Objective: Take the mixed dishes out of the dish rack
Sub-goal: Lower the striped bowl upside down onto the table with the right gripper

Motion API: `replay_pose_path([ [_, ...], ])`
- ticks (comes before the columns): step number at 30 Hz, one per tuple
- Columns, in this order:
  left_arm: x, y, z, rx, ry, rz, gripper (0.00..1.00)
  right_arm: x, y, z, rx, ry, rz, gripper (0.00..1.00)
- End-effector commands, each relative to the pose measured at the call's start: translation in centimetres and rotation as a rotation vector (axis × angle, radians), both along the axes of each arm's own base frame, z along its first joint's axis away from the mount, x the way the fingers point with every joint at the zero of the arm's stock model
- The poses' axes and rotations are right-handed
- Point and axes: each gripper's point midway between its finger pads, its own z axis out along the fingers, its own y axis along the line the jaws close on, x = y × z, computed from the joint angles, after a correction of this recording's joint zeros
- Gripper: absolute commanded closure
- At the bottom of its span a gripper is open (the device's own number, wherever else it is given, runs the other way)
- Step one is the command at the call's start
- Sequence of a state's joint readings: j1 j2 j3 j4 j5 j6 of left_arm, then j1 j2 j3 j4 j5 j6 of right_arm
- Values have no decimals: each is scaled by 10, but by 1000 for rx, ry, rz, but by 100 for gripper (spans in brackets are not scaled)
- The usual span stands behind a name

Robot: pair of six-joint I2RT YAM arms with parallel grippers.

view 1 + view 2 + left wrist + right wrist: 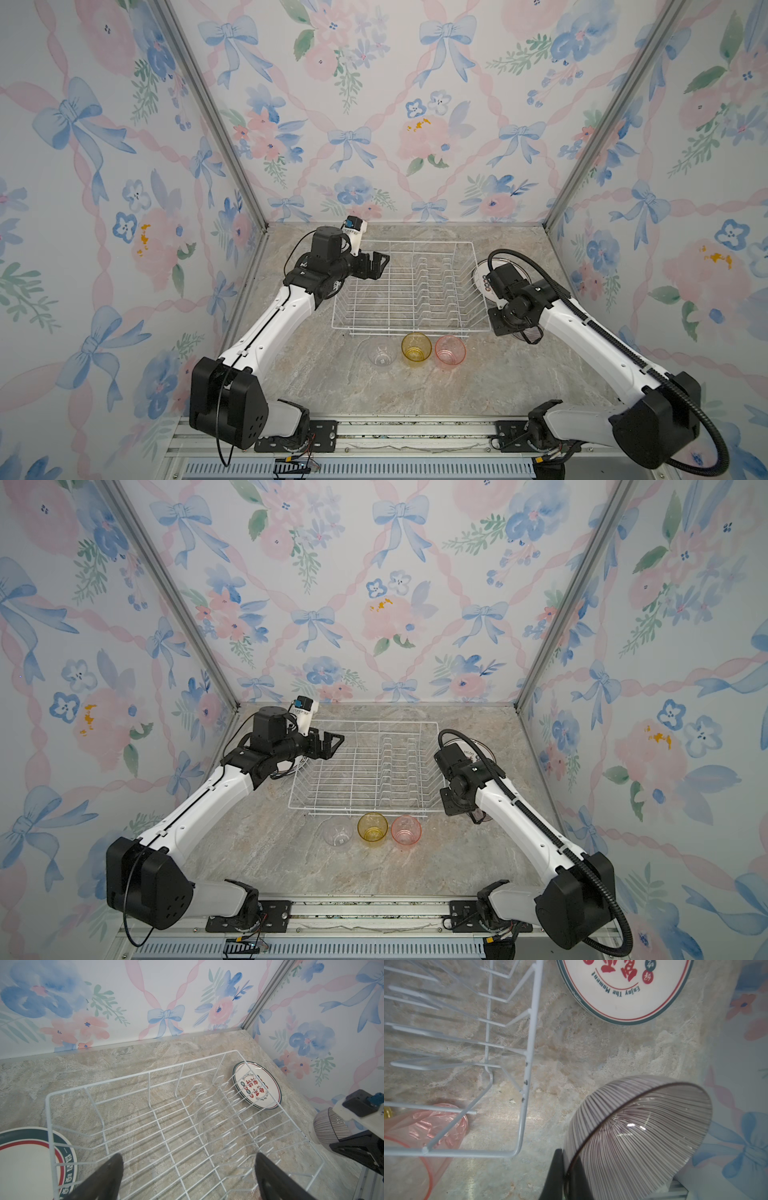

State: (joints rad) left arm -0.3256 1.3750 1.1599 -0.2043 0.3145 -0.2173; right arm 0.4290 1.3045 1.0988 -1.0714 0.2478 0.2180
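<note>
Two white-and-black robot arms reach in from the near rail, each bent at the elbow and angled inward. Closest to the rail, three translucent plastic cups stand upright in a row on the marbled beige countertop (415, 395). They are a clear tumbler (381, 353), a yellow tumbler (416, 346) and a pink tumbler (450, 350), all just in front of the large white wire dish rack (395, 329).

Beyond the pink one and to its right, the right gripper (566, 1169) points down outside the rack's near right corner. It is clamped on the rim of the small ribbed purplish bowl (643, 1132) (one black finger outside the wall, one inside). The bowl hangs tilted, its mouth turned sideways, with fine dark stripes running from rim to base. Whether it touches the countertop cannot be told.

Farther back, the left gripper (187, 1167) reaches out over the rack's far left part with its jaws spread wide and nothing between them. Its fingers hang above the wire floor, left of the row of upright prongs.

Under the left forearm, just outside the rack's left side, lie the left plates (25, 1159), round and white with green and red rims. The right plates (259, 1086), a flat stack with red lettering, lie just outside the rack's right side, beyond the bowl.
</note>
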Motion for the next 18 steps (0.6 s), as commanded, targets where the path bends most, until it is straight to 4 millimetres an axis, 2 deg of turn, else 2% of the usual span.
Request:
replay_pose_path([
  [1,-4,4,9,-5,-36,-11,2,8,7,-14,68,22,-24,100],
  [6,-5,8,10,-5,-42,-4,2,11,3,-39,93,93,-50,100],
  [18,-2,13,12,-4,-49,11,2,23,-15,-70,22,168,-93,100],
])
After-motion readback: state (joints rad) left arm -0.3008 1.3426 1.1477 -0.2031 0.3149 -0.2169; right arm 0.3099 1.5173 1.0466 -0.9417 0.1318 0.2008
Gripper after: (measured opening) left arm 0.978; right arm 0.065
